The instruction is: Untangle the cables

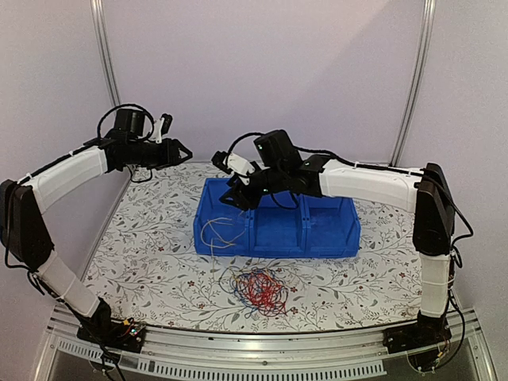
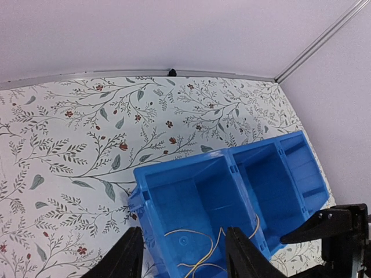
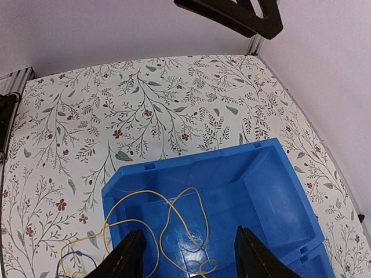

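A tangle of red, dark blue and yellow-tan cables lies on the flowered table in front of the blue bin. One yellow-tan cable lies in the bin's left compartment and hangs over its left front rim. It shows in the right wrist view and the left wrist view. My right gripper hovers open and empty over that compartment. My left gripper is raised at the back left, open and empty.
The bin has three compartments; the middle and right ones hold nothing. A bit of blue cable shows on the table in front of the bin. Metal frame posts stand at the back corners.
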